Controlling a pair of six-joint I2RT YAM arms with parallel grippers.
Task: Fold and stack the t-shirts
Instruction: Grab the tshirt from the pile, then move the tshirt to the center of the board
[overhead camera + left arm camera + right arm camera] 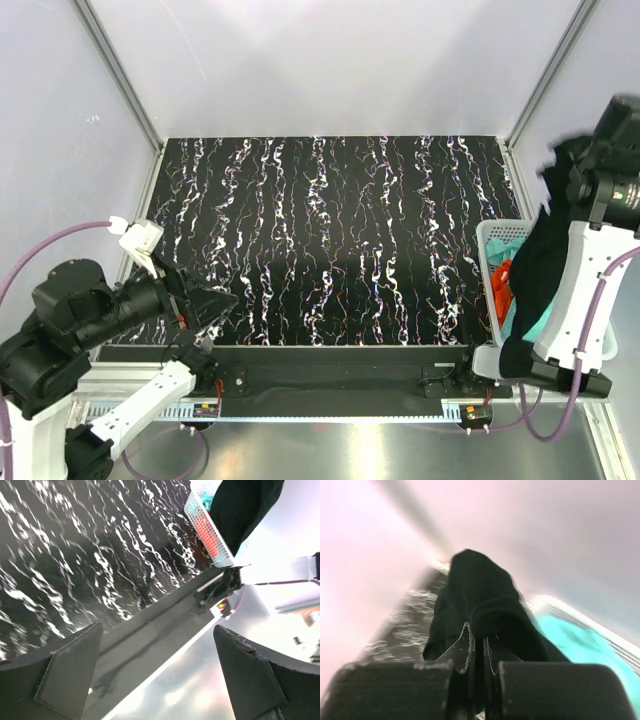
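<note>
A large black t-shirt point(535, 270) hangs in a long drape from my right gripper point(572, 170), raised high at the right over the basket point(488, 240). Its lower end still reaches into the basket. The right wrist view shows that gripper point(479, 635) shut on a fold of the black t-shirt point(480, 590). In the basket lie an orange-red t-shirt point(502, 280) and turquoise t-shirts point(510, 236), the turquoise one point(575, 640) also showing below the wrist. My left gripper point(215, 300) hovers open and holding nothing at the near left edge of the table, its fingers point(70, 670) wide apart.
The black marbled mat point(330, 230) covers the table. The white lattice basket point(205, 520) stands at the right edge, close beside the right arm's base. White walls and metal frame posts point(120, 75) close in the back and sides.
</note>
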